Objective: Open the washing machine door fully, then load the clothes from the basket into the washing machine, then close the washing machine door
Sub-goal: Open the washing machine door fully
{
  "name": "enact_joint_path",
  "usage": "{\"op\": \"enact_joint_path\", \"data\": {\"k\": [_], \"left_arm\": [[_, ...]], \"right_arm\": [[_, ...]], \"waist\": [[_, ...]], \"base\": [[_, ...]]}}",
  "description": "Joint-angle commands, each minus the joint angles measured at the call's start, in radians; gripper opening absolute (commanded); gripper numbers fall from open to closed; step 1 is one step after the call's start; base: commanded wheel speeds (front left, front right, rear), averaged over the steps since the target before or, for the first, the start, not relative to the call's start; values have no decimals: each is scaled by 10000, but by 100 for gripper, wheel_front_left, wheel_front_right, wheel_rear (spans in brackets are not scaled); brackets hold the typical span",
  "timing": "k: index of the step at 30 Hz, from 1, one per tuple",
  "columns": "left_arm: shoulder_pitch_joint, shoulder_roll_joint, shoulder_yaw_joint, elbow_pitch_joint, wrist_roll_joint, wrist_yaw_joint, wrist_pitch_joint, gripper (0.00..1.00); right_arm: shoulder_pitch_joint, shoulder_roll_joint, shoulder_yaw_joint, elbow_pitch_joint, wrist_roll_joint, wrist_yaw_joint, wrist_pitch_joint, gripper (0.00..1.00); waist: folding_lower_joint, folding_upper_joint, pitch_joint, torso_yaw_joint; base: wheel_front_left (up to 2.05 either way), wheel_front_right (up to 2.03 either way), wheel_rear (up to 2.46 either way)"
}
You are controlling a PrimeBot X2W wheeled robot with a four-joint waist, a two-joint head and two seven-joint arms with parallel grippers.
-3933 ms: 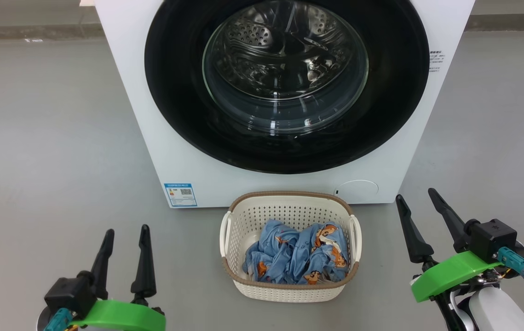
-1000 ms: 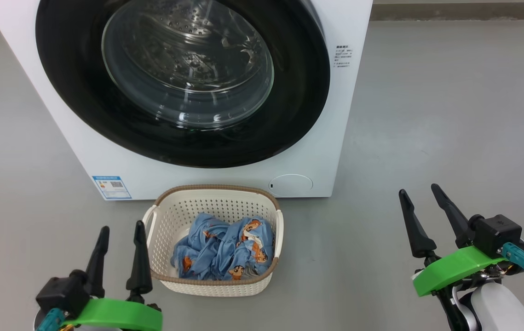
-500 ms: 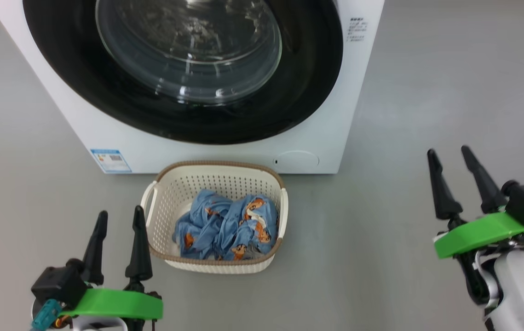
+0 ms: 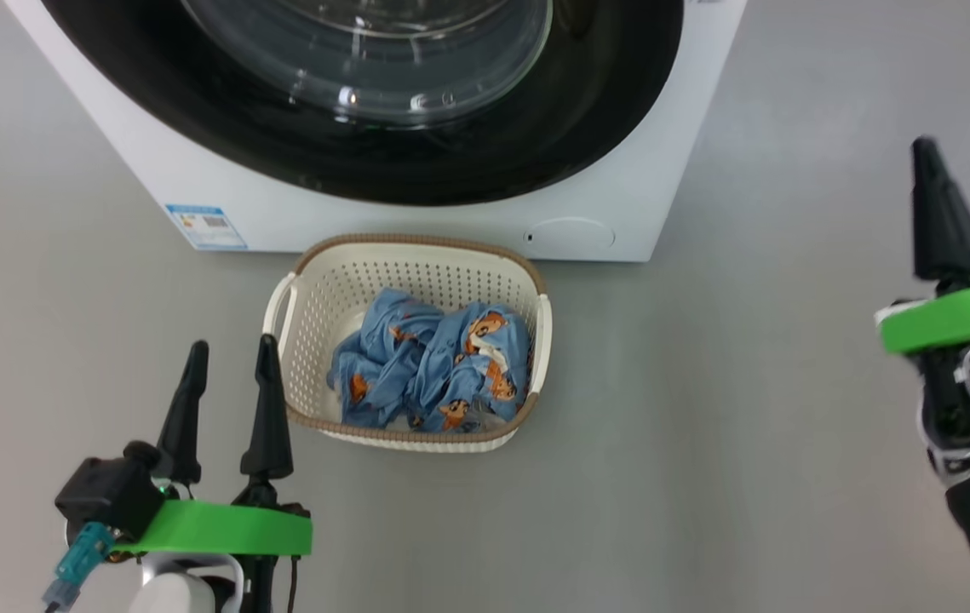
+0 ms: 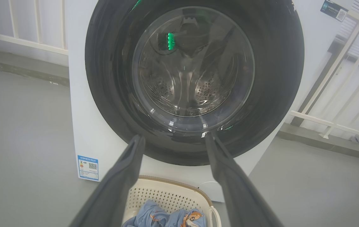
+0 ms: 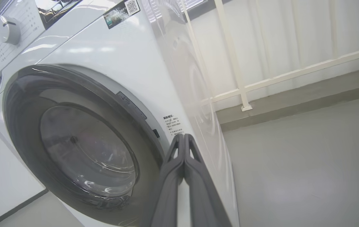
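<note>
A big white front-loading washing machine [image 4: 638, 187] spans the frame's top, its glossy black-rimmed round glass door [image 4: 612, 77] slightly ajar. At centre, a cream perforated plastic basket [image 4: 421, 242] holds blue cartoon-print clothes [image 4: 433, 358]. Lower left, the left gripper [image 4: 232, 349] gapes empty. At right, the right gripper [image 4: 927, 157] is pinched together, seemingly on nothing.

The left gripper [image 4: 232, 345] is held low at the left of the head view, with its two dark jaws pointed upward and spread well apart, and nothing is held between them. The right gripper [image 4: 927, 162] is held higher, at the far right edge of that view. Its jaws are pressed together into one point, and nothing is gripped.
</note>
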Motion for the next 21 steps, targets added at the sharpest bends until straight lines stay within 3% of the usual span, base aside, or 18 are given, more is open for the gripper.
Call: {"op": "enact_joint_path", "data": {"k": [1, 15, 21], "left_arm": [[-294, 95, 250, -325, -110, -50, -65, 100], [-832, 95, -24, -711, -435, 56, -65, 100], [-965, 95, -23, -929, -363, 110, -65, 100]], "right_arm": [[-282, -249, 171, -171, 438, 16, -80, 0], [-2508, -1476, 766, 317, 4600, 16, 1586, 0], [-3499, -1635, 840, 633, 6577, 16, 2834, 0]], "waist": [[0, 0, 293, 164], [0, 0, 1448, 625], [0, 0, 1762, 739]], "base": [[0, 0, 0], [0, 0, 0], [0, 0, 0]]}}
